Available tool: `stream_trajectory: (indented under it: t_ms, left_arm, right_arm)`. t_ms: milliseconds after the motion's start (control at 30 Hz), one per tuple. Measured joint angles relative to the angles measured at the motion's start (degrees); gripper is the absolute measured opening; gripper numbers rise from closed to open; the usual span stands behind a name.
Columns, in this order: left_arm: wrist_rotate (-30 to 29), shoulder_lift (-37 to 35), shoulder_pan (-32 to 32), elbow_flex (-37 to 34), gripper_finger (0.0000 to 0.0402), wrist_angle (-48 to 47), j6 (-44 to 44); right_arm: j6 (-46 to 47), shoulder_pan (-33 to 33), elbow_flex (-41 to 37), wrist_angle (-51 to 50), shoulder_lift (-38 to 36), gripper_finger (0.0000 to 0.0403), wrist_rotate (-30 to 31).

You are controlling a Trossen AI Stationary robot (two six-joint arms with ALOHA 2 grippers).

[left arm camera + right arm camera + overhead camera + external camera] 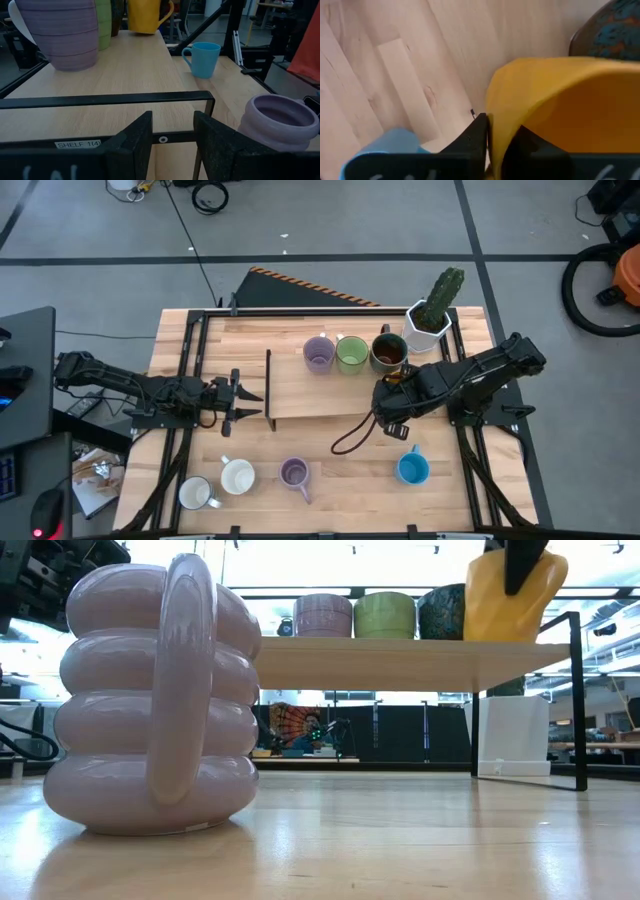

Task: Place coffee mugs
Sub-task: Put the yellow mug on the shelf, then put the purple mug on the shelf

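On the raised wooden shelf point(300, 395) stand a lilac mug point(323, 615), a green mug point(384, 615) and a dark brown mug point(441, 612) in a row. Beside the brown one is the yellow mug point(505, 600), with my right gripper point(497, 137) shut on its rim from above. On the table below are a blue mug point(412, 469), a second lilac mug point(294, 473) and two white mugs point(238, 476) point(195, 494). My left gripper point(172, 135) waits open at the shelf's left end, holding nothing. My right gripper pinches the yellow mug's wall at the rim point(492, 117), one finger point(475, 137) outside the mug and the other inside. The fingers point steeply down. The mug stands about upright, its base at the shelf top next to the dark brown mug point(612, 30).
A white faceted pot with a green cactus point(430, 318) stands at the table's far right, behind the shelf. The shelf's black metal frame point(105, 99) crosses just ahead of my left gripper. A dark cable point(350, 442) loops in the air from the right arm's wrist.
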Motion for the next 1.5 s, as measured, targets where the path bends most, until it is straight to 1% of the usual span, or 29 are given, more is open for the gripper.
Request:
stream_trajectory:
  t_ms: [233,333,400,467,633,833,967,1167,1333,1500]
  left_arm:
    - [0.0,0.0,0.0,0.0,0.0149,0.0,0.0]
    - [0.0,0.0,0.0,0.0,0.0149,0.0,0.0]
    - [0.0,0.0,0.0,0.0,0.0149,0.0,0.0]
    - [0.0,0.0,0.0,0.0,0.0149,0.0,0.0]
    - [0.0,0.0,0.0,0.0,0.0149,0.0,0.0]
    - [0.0,0.0,0.0,0.0,0.0149,0.0,0.0]
    - [0.0,0.0,0.0,0.0,0.0149,0.0,0.0]
    - [0.0,0.0,0.0,0.0,0.0149,0.0,0.0]
    - [0.0,0.0,0.0,0.0,0.0149,0.0,0.0]
    - [0.0,0.0,0.0,0.0,0.0149,0.0,0.0]
  right_arm:
    - [-0.3,-0.6,0.2,0.5,0.0,0.0108,-0.5]
    - [0.1,-0.5,1.7,0.3,0.0,0.0123,-0.4]
    - [1.4,-0.5,2.7,0.1,0.0,0.0127,1.2]
    - [3.3,-0.5,3.6,0.2,0.0,0.0129,2.7]
    - [8.5,-0.9,3.8,0.4,0.0,0.0127,2.9]
    - [13.5,-1.1,3.8,0.4,0.0,0.0126,6.4]
    - [16.0,-1.6,3.8,0.4,0.0,0.0126,6.6]
    - [15.8,-1.7,4.6,0.6,0.0,0.0126,5.8]
    - [14.7,-1.7,8.1,0.1,0.0,0.0126,5.9]
    - [12.1,-1.2,12.8,-2.6,-0.1,0.0126,8.0]
